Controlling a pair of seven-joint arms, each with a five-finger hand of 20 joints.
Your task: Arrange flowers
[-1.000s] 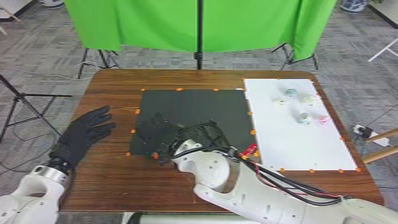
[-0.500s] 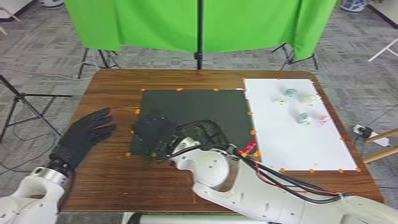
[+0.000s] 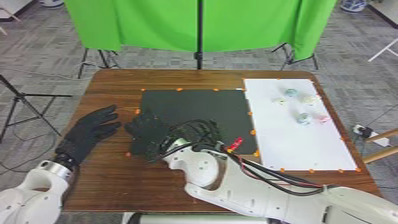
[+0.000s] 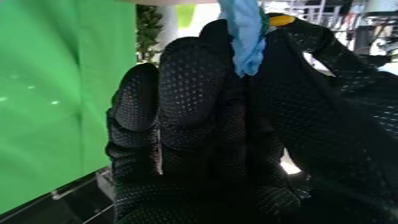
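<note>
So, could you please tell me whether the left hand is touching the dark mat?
Apart: in the head view, a strip of brown wood shows between the fingertips of the left hand and the near side edge of the dark mat.

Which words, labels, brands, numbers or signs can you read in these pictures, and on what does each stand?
None can be read.
Red piece by the right arm: any marks are too small to read.
Flowers on the white sheet: no lettering can be made out.
Right hand: the glove shows a dotted weave, not letters.
</note>
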